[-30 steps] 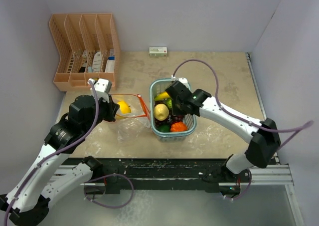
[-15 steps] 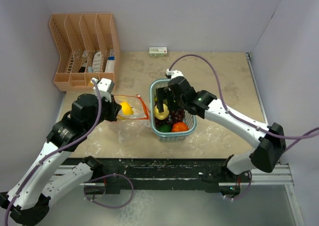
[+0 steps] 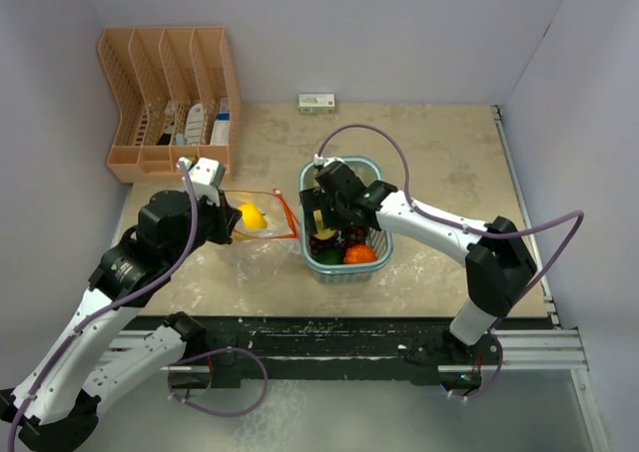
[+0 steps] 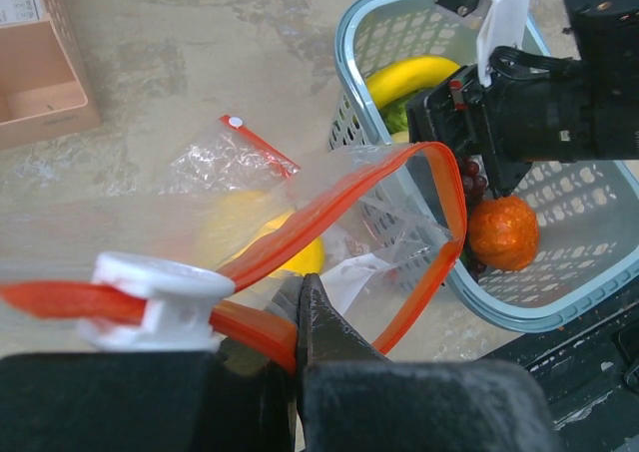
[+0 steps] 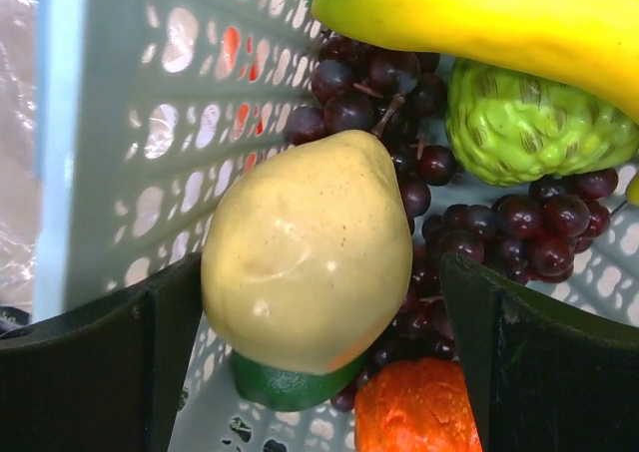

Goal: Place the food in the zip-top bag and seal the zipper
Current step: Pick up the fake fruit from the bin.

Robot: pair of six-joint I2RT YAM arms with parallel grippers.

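The zip-top bag [image 3: 262, 234] lies left of the basket with its mouth held open. My left gripper [image 3: 233, 232] is shut on the near side of its orange-red zipper [image 4: 444, 213], beside the white slider [image 4: 160, 292]. One yellow fruit [image 3: 250, 216] sits inside the bag. My right gripper [image 3: 324, 223] reaches down into the light blue basket [image 3: 387, 242]. It stands open astride a pale yellow fruit [image 5: 310, 252]; the left finger [image 5: 165, 332] is close against the fruit and the right one stands apart. Dark red grapes [image 5: 499, 223] and an orange piece [image 5: 419, 412] lie around it.
The basket also holds a banana [image 5: 499, 13] and a knobbly green fruit [image 5: 529, 123]. An orange file rack [image 3: 170, 98] stands at the back left. A small white-green box [image 3: 317, 102] lies by the back wall. Walls close in on both sides.
My right gripper has opened and moved left and down into the basket, around the pale yellow fruit. The left gripper has stayed shut on the bag's zipper, almost still.
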